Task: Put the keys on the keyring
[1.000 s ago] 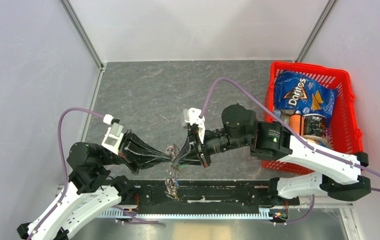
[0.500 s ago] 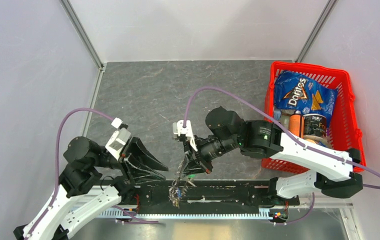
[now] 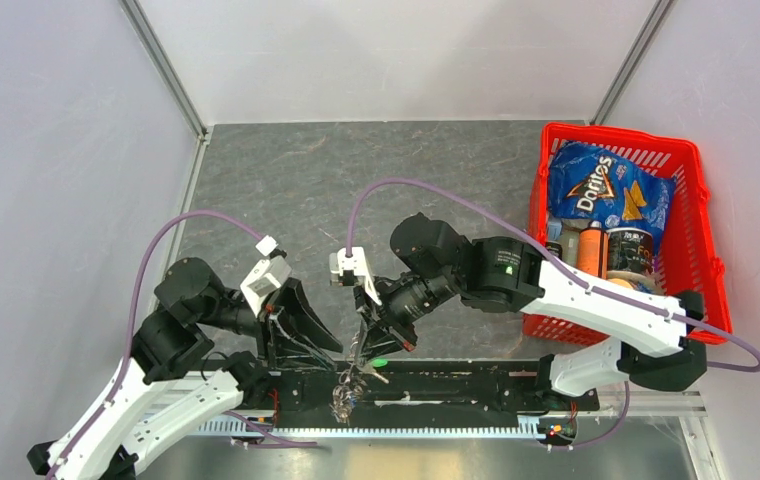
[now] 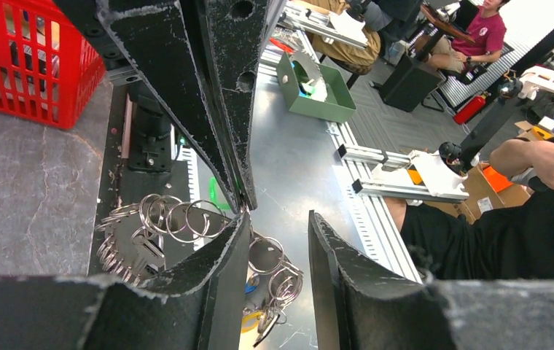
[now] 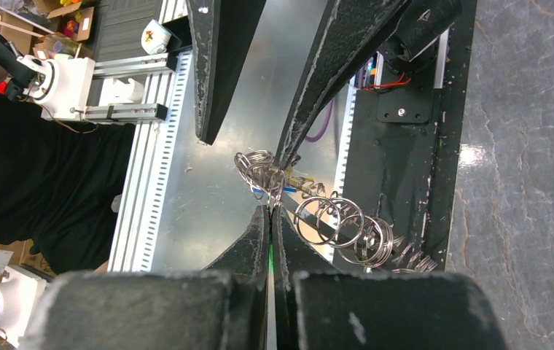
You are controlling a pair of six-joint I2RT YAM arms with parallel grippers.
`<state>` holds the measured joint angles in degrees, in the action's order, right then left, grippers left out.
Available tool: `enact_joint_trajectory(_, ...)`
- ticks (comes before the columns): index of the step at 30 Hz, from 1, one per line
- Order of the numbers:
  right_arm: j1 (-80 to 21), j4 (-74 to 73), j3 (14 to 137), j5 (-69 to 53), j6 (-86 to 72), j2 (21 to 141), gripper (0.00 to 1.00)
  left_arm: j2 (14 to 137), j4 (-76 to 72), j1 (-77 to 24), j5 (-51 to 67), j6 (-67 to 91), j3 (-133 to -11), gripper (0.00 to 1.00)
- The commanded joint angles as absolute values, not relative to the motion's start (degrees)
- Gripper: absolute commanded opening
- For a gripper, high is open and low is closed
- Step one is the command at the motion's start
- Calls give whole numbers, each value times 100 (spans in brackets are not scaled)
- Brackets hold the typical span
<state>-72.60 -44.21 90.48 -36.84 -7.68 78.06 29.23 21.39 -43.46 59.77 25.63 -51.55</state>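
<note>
My right gripper (image 3: 368, 352) (image 5: 270, 211) is shut on the green key (image 3: 378, 362), which shows as a thin green sliver (image 5: 269, 251) between its pads. A chain of silver split rings (image 5: 343, 226) hangs from its tip. The chain leads to the keyring (image 3: 341, 395) (image 4: 121, 244), a bunch fringed with grey metal keys, hanging over the black rail. My left gripper (image 3: 326, 350) (image 4: 278, 226) is open just left of the right gripper's tip. More rings (image 4: 274, 266) show past its gap, but nothing is gripped between its fingers.
A red basket (image 3: 621, 130) with a Doritos bag (image 3: 601, 190) and cans stands at the right of the grey mat. The black rail (image 3: 456, 385) and a metal ledge run along the near edge, right under both grippers.
My left gripper has opened, let go of the rings and moved toward the near edge. My right gripper has swung toward the near edge, carrying the key and rings.
</note>
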Motion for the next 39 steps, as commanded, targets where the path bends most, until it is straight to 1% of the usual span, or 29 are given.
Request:
enact_joint_trajectory(1, -7260, -4013, 9387, -3925, -913, 7869, 0, 3012, 2223, -4342, 6249, 2366, -5144, 42)
enact_joint_trajectory(10, -7251, -3999, 9611, -3902, -939, 8037, 0, 3093, 2329, -4342, 6192, 2265, -5064, 42)
enact_joint_trajectory(14, -7236, -4007, 9649, -3872, -945, 8064, 0, 3119, 2437, -4342, 6129, 2181, -5080, 40)
enact_joint_trajectory(20, -7207, -4008, 9645, -3858, -934, 8103, 0, 3156, 2470, -4342, 6130, 2151, -5071, 25)
enact_joint_trajectory(25, -7199, -4038, 9627, -3850, -917, 8112, 0, 3200, 2493, -4342, 6109, 2119, -5080, 21)
enact_joint_trajectory(29, -7198, -4082, 9624, -3858, -909, 8121, 0, 3243, 2496, -4342, 6100, 2106, -5080, 16)
enact_joint_trajectory(30, -7198, -4078, 9623, -3858, -911, 8113, 0, 3260, 2495, -4342, 6100, 2104, -5073, 13)
enact_joint_trajectory(32, -7198, -4078, 9624, -3858, -904, 8104, 0, 3282, 2505, -4355, 6108, 2078, -5071, 3)
enact_joint_trajectory(39, -7204, -4047, 9641, -3900, -861, 8082, 0, 3232, 2724, -4395, 5820, 1741, -5165, 2)
